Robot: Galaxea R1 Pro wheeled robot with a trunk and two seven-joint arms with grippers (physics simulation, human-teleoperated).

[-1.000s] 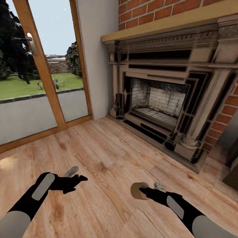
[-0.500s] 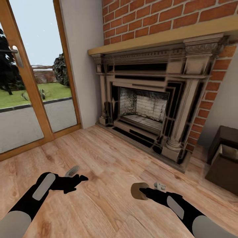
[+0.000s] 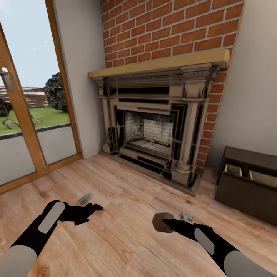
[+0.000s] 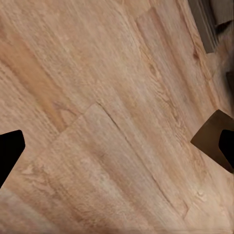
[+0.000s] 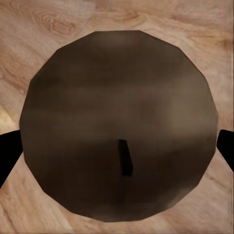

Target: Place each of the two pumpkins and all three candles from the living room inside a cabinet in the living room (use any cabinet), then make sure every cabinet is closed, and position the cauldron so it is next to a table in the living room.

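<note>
Candle first: we see one short cream-brown cylinder held out over the plank floor by the right claw, low in the head view and a little right of centre. In the right wrist view the candle shows its round end face with a small dark wick, and the black fingertips sit against its rim on either side, so we read the right claw as clenched on it.

We find the left claw hovering above the boards at the lower left of the head view. In the left wrist view its two dark fingertips stand wide apart with bare wood between them, so it is released and holds nothing.

Ahead of us stands the stone-coloured fireplace under a pale wooden mantel, set into a red brick chimney. A glazed door with a wood frame lies to the left, with grass beyond it.

At the right edge, against the pale wall, we see the end of the dark-brown cabinet. One drawer is pulled out, showing beige divided compartments. It stands well apart from the candle, just beside the fireplace's right column.
</note>
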